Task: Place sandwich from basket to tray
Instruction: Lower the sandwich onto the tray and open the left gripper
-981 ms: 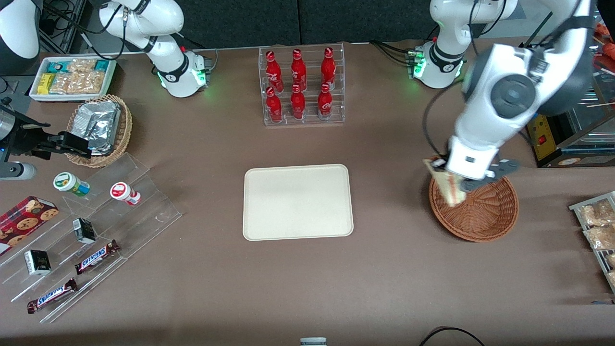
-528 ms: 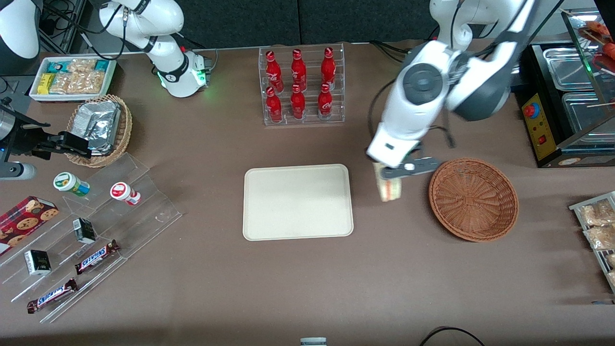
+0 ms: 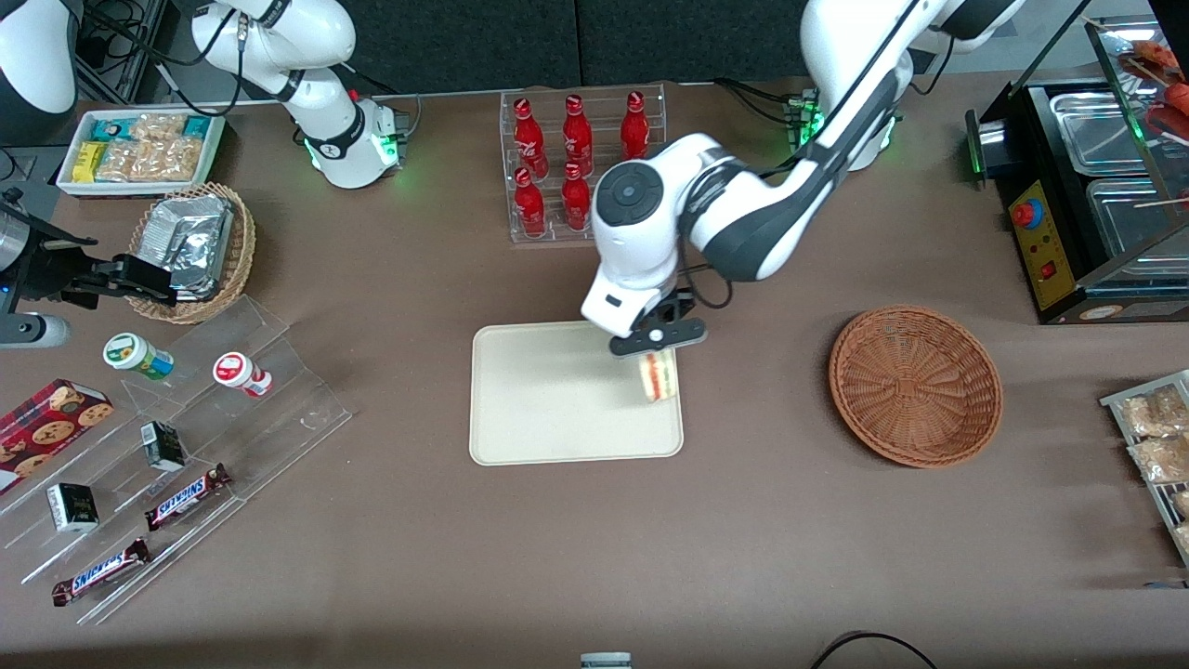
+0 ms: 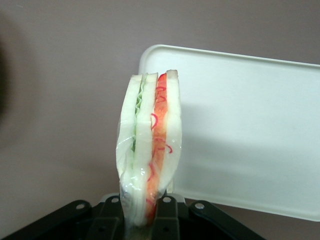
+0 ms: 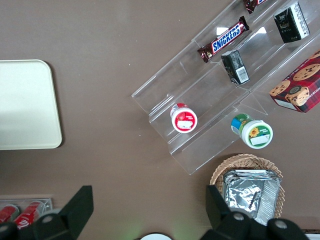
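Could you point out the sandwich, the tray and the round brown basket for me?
sandwich (image 4: pixel 150 150), left wrist view, cut edge, held in the gripper (image 3: pixel 656 338).
tray (image 3: pixel 548 400), front view, bare middle.
basket (image 3: pixel 915 386), front view, woven floor.

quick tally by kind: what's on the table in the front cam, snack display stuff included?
Sandwich: 1, held by the gripper over the tray's edge nearest the basket
Tray: 1
Wicker baskets: 2, counting the tan basket
Red bottles: 6
Snickers bars: 2
Round tubs: 2
Small dark cartons: 2
Cookie box: 1
Total: 17
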